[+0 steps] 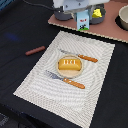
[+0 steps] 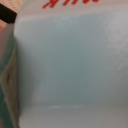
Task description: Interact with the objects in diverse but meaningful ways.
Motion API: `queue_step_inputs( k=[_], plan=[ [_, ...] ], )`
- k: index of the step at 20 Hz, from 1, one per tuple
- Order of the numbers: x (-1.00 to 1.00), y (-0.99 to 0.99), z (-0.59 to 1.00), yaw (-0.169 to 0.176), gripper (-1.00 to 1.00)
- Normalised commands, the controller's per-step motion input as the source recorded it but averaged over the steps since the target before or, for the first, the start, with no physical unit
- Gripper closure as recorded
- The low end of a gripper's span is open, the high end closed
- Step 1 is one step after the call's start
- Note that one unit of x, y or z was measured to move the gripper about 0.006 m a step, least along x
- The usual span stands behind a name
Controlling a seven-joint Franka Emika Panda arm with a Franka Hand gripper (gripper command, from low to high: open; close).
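Note:
A white milk carton (image 1: 82, 21) is held upright in my gripper above the brown board (image 1: 100, 27) at the back. My gripper (image 1: 80, 11) hangs directly over it, and its fingers are hidden against the carton's top. The wrist view is filled by the milk carton (image 2: 70, 60), pale with red letters at one edge, very close to the camera. An orange-brown bread loaf (image 1: 69, 64) lies on a small plate on the striped placemat (image 1: 35, 82). A reddish-brown sausage (image 1: 35, 50) rests on the dark table toward the exterior view's left. Behind the carton is a yellow cheese wedge (image 1: 97, 12), with a small grey saucepan (image 1: 62, 15) beside it.
An orange-handled knife (image 1: 81, 56) lies behind the plate and an orange-handled fork (image 1: 66, 79) in front of it. A cream-coloured bowl (image 1: 123, 19) stands on the board at the exterior view's right. The placemat's near corner reaches the table's front edge.

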Motion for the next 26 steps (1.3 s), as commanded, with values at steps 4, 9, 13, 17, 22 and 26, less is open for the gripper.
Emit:
queue_step_inputs(
  k=[4, 9, 13, 17, 22, 26],
  plan=[
    [0.74, 0.02, -0.33, -0.033, 1.00],
    [0.44, 0.03, -0.49, -0.018, 1.00],
    [0.13, 0.13, -0.50, -0.002, 1.00],
    [-0.21, 0.24, -0.30, -0.003, 1.00],
    [0.03, 0.37, 0.33, -0.038, -1.00],
    [0.18, 0.35, 0.57, -0.078, -1.00]
  ],
)
